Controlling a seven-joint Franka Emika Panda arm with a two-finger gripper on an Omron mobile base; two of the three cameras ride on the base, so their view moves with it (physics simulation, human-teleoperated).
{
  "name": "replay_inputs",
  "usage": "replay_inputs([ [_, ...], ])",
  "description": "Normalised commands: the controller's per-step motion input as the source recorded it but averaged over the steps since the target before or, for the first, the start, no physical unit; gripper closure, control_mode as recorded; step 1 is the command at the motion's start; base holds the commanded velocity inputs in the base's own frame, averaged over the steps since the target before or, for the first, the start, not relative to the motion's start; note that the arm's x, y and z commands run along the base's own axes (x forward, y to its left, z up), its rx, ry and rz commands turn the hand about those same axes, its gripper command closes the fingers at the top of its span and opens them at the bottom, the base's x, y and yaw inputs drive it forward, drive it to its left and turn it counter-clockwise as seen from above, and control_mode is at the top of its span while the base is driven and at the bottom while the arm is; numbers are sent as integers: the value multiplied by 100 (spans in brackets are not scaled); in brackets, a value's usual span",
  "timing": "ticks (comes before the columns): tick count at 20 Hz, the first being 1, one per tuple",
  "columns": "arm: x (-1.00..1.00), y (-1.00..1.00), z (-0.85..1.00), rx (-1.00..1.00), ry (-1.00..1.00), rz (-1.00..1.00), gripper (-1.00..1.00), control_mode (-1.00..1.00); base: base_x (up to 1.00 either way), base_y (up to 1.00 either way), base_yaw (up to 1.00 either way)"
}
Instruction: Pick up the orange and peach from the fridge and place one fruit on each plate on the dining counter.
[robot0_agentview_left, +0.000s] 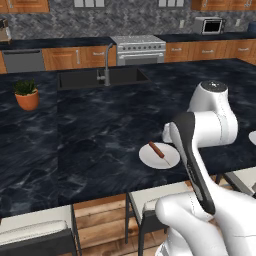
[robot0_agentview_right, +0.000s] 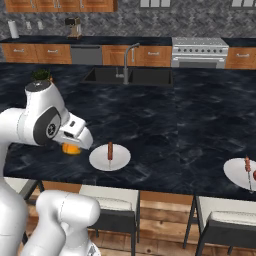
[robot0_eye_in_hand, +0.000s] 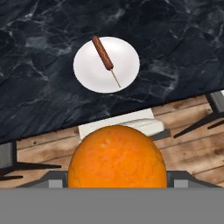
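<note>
I have the orange (robot0_eye_in_hand: 117, 157) in the gripper (robot0_eye_in_hand: 117, 181); in the hand view it sits between the two fingers, which are closed around it, and it covers most of the lower part of that view. In the right base view I see a bit of the orange under the hand, above the near edge of the dining counter (robot0_agentview_right: 165, 125). The near plate (robot0_eye_in_hand: 106, 64) lies ahead of the hand, close to the counter edge, and it carries a sausage on a stick (robot0_eye_in_hand: 105, 57), but no fruit yet. A second plate (robot0_agentview_right: 239, 172) is well apart, to the right along the same edge, with a similar stick on it; something small and red shows at the picture border there, and I cannot tell what it is. So I judge the task as about half done or less: the orange is fetched but not yet placed. The stools (robot0_agentview_right: 112, 205) stand below the edge.
</note>
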Motion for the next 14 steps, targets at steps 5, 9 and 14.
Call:
replay_inputs([
  [5,91,0,-1,0,-1,0,100,-100,0,0,0],
  [9,100,-15,-10,0,-2,0,100,-100,0,0,0],
  [14,86,-27,-39,0,0,-13,100,-100,0,0,0],
])
